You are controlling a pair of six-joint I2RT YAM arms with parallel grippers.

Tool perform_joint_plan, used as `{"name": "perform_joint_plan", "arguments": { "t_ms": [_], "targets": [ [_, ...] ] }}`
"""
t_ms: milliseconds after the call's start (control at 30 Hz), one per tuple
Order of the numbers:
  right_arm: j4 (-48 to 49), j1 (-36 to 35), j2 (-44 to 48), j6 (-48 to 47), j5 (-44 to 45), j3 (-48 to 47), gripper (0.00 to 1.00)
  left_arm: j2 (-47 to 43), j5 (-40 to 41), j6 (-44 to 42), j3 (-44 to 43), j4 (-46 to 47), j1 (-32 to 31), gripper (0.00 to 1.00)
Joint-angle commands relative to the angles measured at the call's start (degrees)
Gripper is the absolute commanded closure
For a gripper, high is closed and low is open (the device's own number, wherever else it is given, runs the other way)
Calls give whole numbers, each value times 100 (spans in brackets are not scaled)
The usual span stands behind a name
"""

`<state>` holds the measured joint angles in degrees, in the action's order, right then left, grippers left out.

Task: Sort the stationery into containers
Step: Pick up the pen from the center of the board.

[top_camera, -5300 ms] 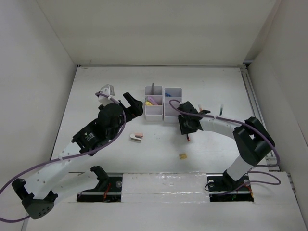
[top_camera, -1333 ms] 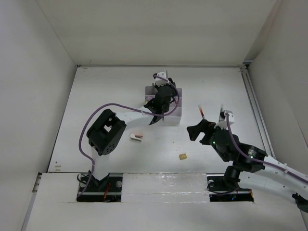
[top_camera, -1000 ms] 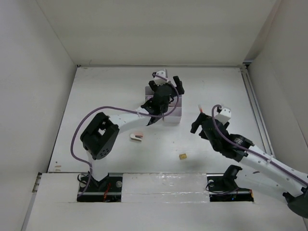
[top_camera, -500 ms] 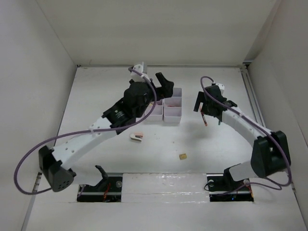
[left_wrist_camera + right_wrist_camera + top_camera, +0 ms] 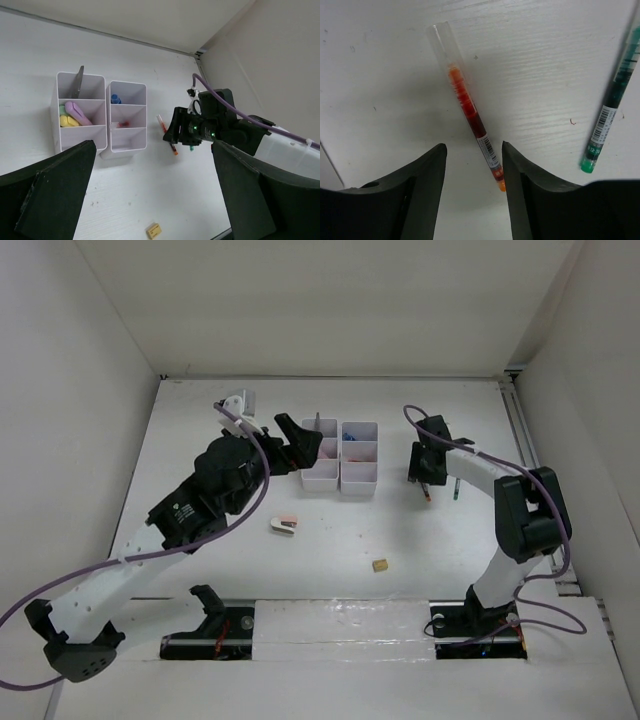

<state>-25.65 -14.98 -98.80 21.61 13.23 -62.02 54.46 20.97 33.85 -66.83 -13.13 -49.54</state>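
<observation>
Right of the white containers (image 5: 341, 483), flat on the bench (image 5: 330, 550), lies a red pen (image 5: 470, 112), with a green pen (image 5: 610, 107) near it but apart. The right gripper (image 5: 472, 150) straddles the red one, jaws parted, one finger on each side and neither touching it as far as I can see. To do this well, I'd say it should close squarely across the barrel, stay clear of the green pen, and lift straight up before heading for a compartment. Left of the containers the left gripper (image 5: 287, 447) hovers, jaws spread wide, holding nothing.
</observation>
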Motion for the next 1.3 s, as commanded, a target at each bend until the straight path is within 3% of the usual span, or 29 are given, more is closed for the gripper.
{"name": "perform_joint_plan", "arguments": {
  "t_ms": [0, 133, 333, 433, 500, 700, 1000, 1267],
  "targets": [
    [-116, 118, -112, -130, -234, -249, 47, -58, -198, -106, 91, -6, 32, 0],
    [-186, 118, -192, -235, -470, -179, 55, 56, -330, -106, 29, 82, 32, 0],
    [-300, 180, -244, -236, -699, -178, 55, 179, -445, -106, -23, 82, 32, 0],
    [-441, 180, -324, -288, -761, -249, 76, 179, -445, -106, -23, 82, 32, 0],
    [-502, 180, -324, -288, -761, -249, 100, 127, -498, -106, -23, 82, 32, 0],
    [103, 74, 350, -174, -918, 267, 100, 127, -436, -106, 29, 160, 32, 0],
    [1378, -610, 2566, -51, -2042, 1569, 100, 512, -1920, -168, 793, 1566, 155, 0],
    [2019, -1507, 4219, 230, -2360, 2150, 100, 1409, -3010, -28, 856, 2330, 208, 0]
  ]
}}
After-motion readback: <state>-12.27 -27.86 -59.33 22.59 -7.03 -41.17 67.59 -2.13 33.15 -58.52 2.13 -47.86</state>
